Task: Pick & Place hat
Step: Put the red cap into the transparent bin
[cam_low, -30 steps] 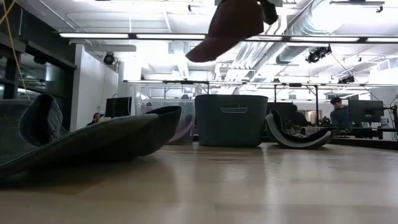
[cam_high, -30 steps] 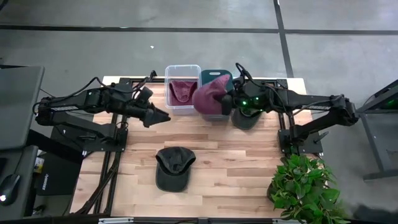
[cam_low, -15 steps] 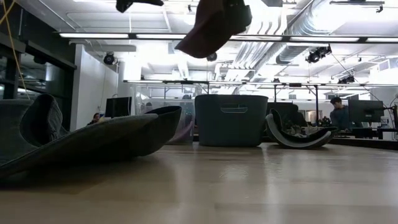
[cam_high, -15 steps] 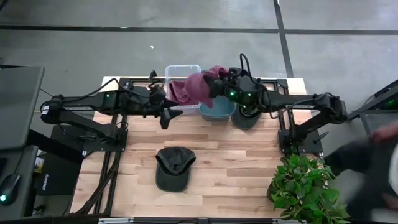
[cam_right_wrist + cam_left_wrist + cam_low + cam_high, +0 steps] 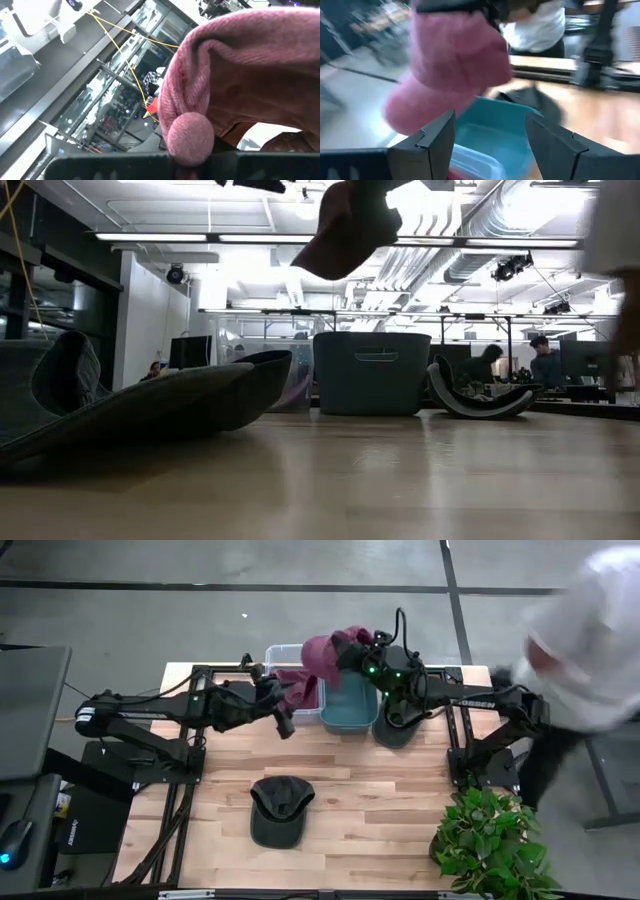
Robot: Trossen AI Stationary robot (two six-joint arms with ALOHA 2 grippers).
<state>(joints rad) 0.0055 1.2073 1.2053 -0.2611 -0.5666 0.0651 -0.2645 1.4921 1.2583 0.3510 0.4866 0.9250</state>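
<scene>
A: Pink hat (image 5: 330, 648) location? Upper centre, raised over the clear bin (image 5: 292, 690), beside the teal bin (image 5: 348, 715).

B: Right gripper (image 5: 362, 658) is fully closed on it, carrying it clear of the rims. Left gripper (image 5: 284, 723), jaws parted and empty, waits near the clear bin.

Right gripper (image 5: 352, 652): raised above table rear, fingers clamped on maroon hat (image 5: 328, 652). Left gripper (image 5: 284, 724): extended toward it, fingers parted, nothing held.
</scene>
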